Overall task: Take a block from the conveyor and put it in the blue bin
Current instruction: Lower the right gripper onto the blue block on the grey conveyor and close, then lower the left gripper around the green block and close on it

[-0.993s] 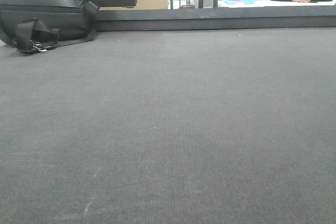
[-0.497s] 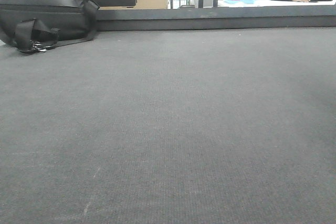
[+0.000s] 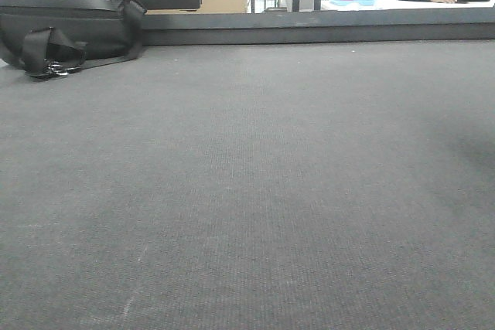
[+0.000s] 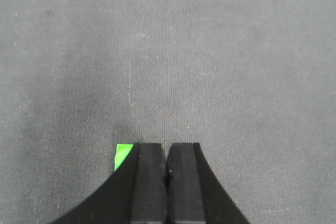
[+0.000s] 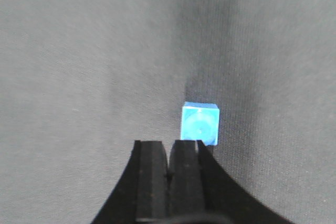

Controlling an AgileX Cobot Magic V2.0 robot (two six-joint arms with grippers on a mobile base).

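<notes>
Over the conveyor, left gripper and right gripper hang closed, empty; blue block just beyond the right.

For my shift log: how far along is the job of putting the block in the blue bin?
Done: nothing yet. In hand: the right tool, shut and empty, hangs just short of the blue block lying on the conveyor. Remaining: open, grasp, lift, and the whole placing step.
</notes>
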